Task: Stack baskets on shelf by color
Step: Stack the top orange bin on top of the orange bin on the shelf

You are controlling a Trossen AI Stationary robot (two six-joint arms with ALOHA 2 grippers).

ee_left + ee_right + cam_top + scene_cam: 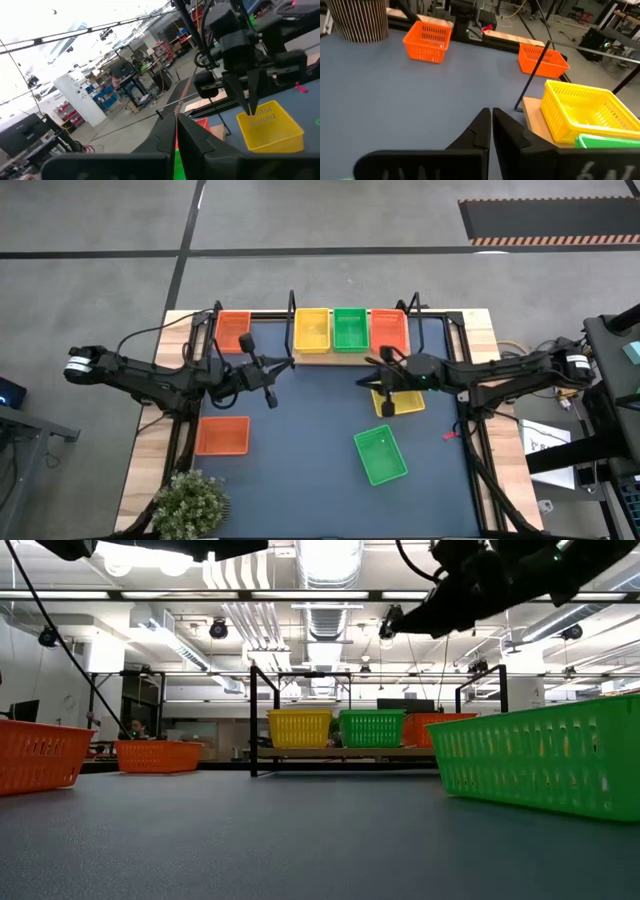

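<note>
My right end effector (386, 406) hangs pinched together and empty over the yellow basket (404, 400) beside the shelf (350, 356); I'd spread the fingers, then drop onto its rim squarely.

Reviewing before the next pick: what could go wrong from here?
1. The right claw hangs over the yellow basket with fingers closed; descending like that would push the basket, not grip it.
2. That basket sits close to the shelf, so a nudge could knock it against the red-orange basket there.
</note>
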